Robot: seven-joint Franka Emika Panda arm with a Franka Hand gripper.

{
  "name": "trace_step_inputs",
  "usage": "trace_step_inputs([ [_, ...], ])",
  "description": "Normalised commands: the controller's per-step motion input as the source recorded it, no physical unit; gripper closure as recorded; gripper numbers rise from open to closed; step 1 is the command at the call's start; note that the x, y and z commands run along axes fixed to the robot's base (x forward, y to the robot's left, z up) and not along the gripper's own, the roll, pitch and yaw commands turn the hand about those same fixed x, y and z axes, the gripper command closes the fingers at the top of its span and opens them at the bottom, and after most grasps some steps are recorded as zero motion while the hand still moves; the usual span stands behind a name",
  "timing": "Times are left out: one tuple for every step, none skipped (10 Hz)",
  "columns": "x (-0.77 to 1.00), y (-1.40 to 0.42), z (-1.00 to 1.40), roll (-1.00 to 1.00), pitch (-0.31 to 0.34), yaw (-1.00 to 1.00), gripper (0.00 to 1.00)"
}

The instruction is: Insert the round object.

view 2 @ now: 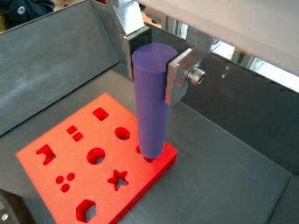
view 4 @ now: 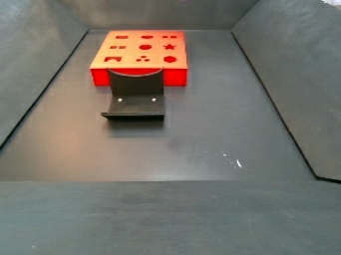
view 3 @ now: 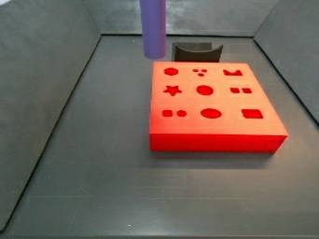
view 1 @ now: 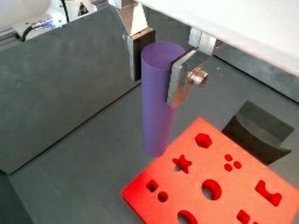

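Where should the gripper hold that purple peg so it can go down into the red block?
Near the top end, much as now. In both wrist views the gripper clamps the purple peg on its upper sides, the peg hanging upright. That leaves the long lower part free to enter the round hole in the red block. Coming from above, fingers across the curved sides, looks best.

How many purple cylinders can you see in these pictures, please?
1. The purple cylinder hangs upright, clamped between the fingers of the gripper, near a corner of the red block. No other shows; one could lie hidden.
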Motion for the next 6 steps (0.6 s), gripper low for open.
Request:
trace_step_inputs([
  [0.24,0.02,-0.57,0.04,-0.057,0.0,1.0],
  [0.24,0.18,-0.74,0.07,-0.169,0.0,1.0],
  [0.71,0.26,-0.62,0.02,-0.209,0.0,1.0],
  [0.97,0.29,-0.34,-0.04,-0.247,0.0,1.0],
  [1.0,0.27,-0.21,0.0,-0.243,0.0,1.0],
  [1.0,0.28,-0.24,0.0,-0.2,0.0,1.0],
])
